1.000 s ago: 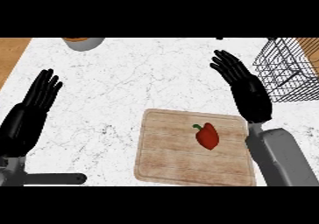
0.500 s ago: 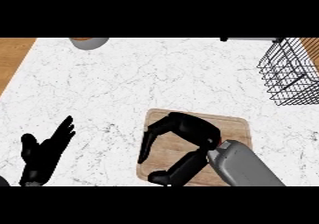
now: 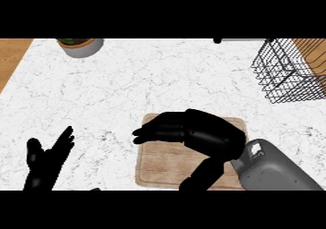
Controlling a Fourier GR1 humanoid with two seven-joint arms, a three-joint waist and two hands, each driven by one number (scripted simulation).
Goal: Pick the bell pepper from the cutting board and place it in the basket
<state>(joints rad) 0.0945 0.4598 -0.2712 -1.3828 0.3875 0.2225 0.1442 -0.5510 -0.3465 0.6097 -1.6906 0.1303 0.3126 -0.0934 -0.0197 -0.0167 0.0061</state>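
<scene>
My right hand point(image 3: 205, 134) hangs palm down over the wooden cutting board point(image 3: 164, 172) at the lower middle. Its fingers reach left past the board's upper left corner and its thumb is spread wide toward the board's front edge. The bell pepper is hidden under this hand, and I cannot tell whether the hand touches it. The black wire basket point(image 3: 288, 71) stands at the upper right of the white marble counter, well apart from the board. At the lower left my left hand point(image 3: 46, 161) rests open, fingers up.
A grey pot with a plant point(image 3: 79, 45) stands at the counter's far left edge. A brown wooden surface point(image 3: 7, 58) borders the counter on the left. Bare marble lies between the board and the basket.
My right hand has swung down from beside the basket onto the board and now covers the pepper. The left hand has sunk toward the lower left corner. The view has shifted slightly.
</scene>
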